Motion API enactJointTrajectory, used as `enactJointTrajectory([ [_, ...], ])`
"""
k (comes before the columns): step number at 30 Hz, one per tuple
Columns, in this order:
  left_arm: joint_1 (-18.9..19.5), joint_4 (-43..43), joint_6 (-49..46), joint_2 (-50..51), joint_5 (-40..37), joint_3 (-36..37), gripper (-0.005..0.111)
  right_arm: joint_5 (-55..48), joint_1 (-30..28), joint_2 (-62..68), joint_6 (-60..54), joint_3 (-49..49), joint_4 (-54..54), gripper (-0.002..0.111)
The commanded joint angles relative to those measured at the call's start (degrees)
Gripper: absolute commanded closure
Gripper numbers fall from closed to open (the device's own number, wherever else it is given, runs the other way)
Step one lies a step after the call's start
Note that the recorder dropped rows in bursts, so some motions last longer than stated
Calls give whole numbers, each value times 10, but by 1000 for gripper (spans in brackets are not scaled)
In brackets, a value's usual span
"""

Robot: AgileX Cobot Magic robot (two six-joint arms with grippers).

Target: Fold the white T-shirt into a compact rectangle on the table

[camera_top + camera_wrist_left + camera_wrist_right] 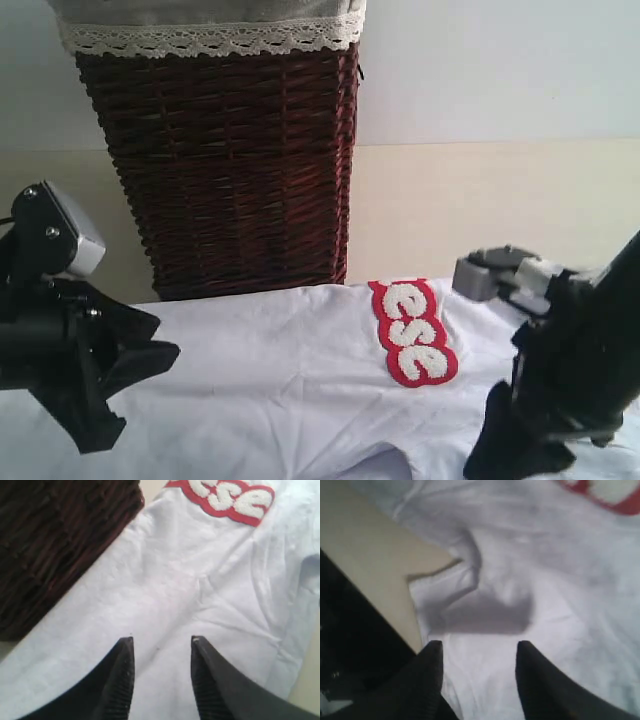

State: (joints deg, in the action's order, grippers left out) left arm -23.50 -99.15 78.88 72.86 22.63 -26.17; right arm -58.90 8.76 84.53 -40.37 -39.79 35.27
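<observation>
Nearest: L gripper [140, 395] [162, 641] hovers at front left over the white T-shirt [280, 380]. Jaws are parted fairly wide and hold nothing, w/ only flat cloth below. The tips don't touch it. R gripper [510, 440] [479, 645] is at front right in the same state, jaws apart and empty. It's over a rumpled part of the shirt near its edge, where a raised fold [485, 595] throws a grey shadow. Just beside that fold, bare table [370, 560] shows, w/ dark beyond the table's edge.

The T-shirt lies spread on the table, mostly flat w/ light creases, filling the front of the exterior view left to right. Its red-outlined lettering [412, 333], fuzzy white letters, lies right of centre, further back than both grippers and running at an angle.

Behind the shirt a dark wicker basket [230, 170] stands upright, w/ the shirt's back edge reaching its base. A cream lace-trimmed liner [210, 38] folds over the rim. Right of the basket, bare table runs back to a pale wall [500, 60].
</observation>
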Motion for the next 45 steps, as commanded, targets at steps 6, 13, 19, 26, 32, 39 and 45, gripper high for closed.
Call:
enactJointTrajectory([
  [6, -75, -8, 56, -28, 54, 25, 69, -7, 145, -5, 15, 40, -29, 38],
  [13, -84, -8, 56, -29, 63, 26, 69, 2, 210, -5, 54, 40, -94, 38],
  [19, -84, -8, 56, -29, 53, 26, 69, 72, 312, -5, 226, 40, -260, 38],
  [26, -84, -8, 56, -29, 38, 26, 69, 150, 427, -6, 398, 49, -335, 38],
  [32, -84, -8, 56, -29, 36, 26, 69, 160, 466, -4, 454, 72, -380, 38],
  [39, -84, -8, 56, -29, 35, 26, 69, 222, 466, 21, 439, 92, -338, 38],
  [45, -84, -8, 59, -29, 34, 26, 69, 250, 466, 67, 450, 92, -339, 38],
])
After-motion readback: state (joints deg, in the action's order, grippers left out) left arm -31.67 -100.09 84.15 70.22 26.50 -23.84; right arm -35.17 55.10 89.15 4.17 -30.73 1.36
